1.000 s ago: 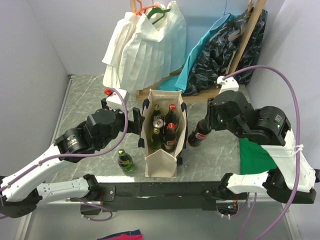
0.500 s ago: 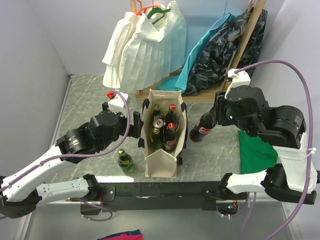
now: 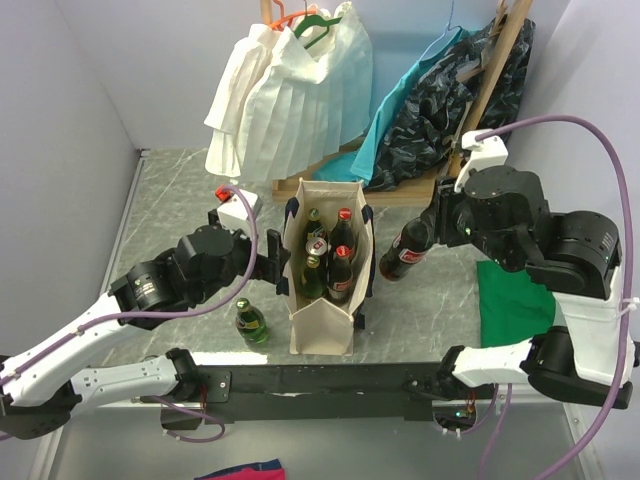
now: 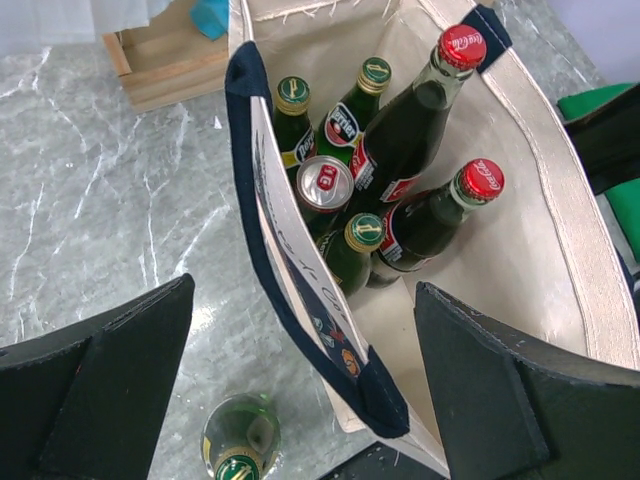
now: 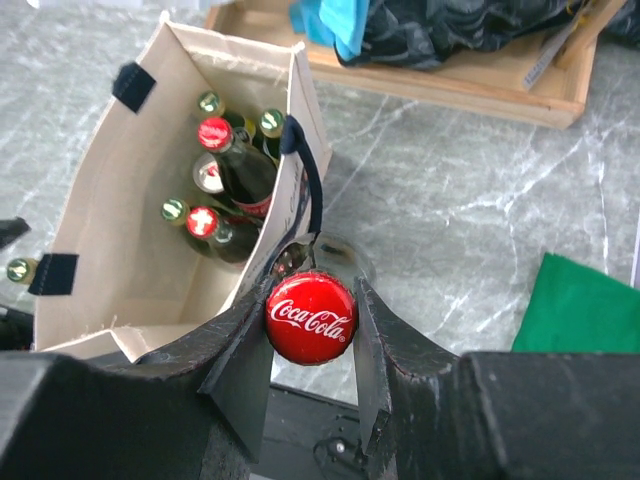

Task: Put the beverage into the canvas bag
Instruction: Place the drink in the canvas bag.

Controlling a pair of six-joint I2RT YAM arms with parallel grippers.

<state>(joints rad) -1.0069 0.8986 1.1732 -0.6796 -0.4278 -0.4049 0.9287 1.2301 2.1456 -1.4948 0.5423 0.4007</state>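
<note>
Right claw (image 5: 312,298) pinches bottle (image 5: 311,320), wrist and top views

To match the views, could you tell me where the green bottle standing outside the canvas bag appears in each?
Top external: the green bottle stands on the table, left of the canvas bag.
Left wrist: the green bottle is at the bottom edge, seen from above, left of the bag.
Right wrist: only its cap shows, at the left edge.
Shared landmark: the canvas bag.
</note>
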